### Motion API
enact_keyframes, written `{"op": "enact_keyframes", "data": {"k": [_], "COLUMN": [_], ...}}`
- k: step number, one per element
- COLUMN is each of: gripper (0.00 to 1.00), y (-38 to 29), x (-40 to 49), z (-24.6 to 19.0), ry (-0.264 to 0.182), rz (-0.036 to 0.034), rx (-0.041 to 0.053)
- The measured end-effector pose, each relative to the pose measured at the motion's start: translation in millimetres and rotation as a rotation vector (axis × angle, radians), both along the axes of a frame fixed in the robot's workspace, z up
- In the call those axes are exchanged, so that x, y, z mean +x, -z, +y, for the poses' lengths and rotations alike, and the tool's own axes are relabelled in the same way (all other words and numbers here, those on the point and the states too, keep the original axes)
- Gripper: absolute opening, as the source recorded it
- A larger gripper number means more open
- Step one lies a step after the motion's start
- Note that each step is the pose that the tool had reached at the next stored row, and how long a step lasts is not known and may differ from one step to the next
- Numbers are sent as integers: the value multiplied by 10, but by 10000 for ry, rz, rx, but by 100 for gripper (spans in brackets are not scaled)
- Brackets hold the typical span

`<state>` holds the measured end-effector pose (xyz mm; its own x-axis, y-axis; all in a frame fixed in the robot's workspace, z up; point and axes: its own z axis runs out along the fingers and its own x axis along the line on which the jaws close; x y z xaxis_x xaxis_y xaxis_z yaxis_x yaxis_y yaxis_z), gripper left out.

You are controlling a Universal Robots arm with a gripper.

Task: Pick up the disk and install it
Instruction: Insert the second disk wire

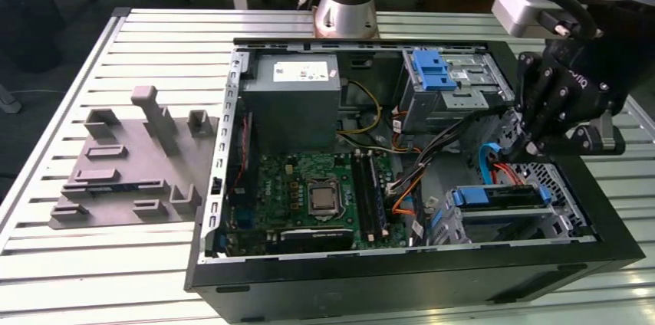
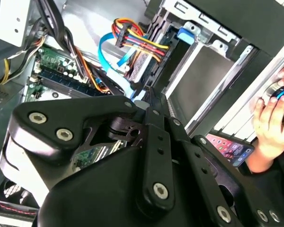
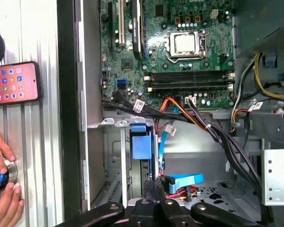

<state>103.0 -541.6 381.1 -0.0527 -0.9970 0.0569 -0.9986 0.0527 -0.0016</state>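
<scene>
Disk (image 1: pixel 498 197) seated in cage below gripper (image 1: pixel 534 145).

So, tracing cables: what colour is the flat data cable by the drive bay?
Light blue flat data cable, clearest in the second wrist view.

I see a black computer case (image 1: pixel 409 279) on a pale ribbed table (image 1: pixel 61 264). Inside the case, a green circuit board (image 1: pixel 307 195) sits beside orange, yellow and blue cables (image 2: pixel 125 35). A blue-framed silver disk (image 1: pixel 496 196) sits near the black gripper (image 1: pixel 542 137).
</scene>
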Motion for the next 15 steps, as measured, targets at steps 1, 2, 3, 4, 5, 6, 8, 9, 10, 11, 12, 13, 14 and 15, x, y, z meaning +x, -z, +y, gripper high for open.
{"op": "enact_keyframes", "data": {"k": [1, 2, 3, 4, 5, 6, 8, 9, 10, 11, 12, 13, 14, 15], "gripper": [11, 11, 11, 11, 11, 11, 11, 11, 11, 11, 11, 11, 11, 11], "y": [-11, -21, -30, -33, -32, -33, -33, -33, -33, -34, -34, -34, -34, -33], "x": [-13, -25, -38, -51, -65, -72, -74, -73, -74, -74, -74, -74, -74, -74], "z": [0, 0, 0, 1, 3, 6, 18, 26, 40, 57, 69, 72, 72, 72], "ry": [0, -1, 0, -1, -1, -1, -2, -3, -1, -1, -1, -1, -2, -1], "rz": [0, 0, 0, 0, 0, 0, 0, 0, 0, 1, 1, 1, 1, 1], "rx": [22, 39, 50, 53, 56, 55, 54, 54, 53, 48, 47, 46, 46, 46]}}
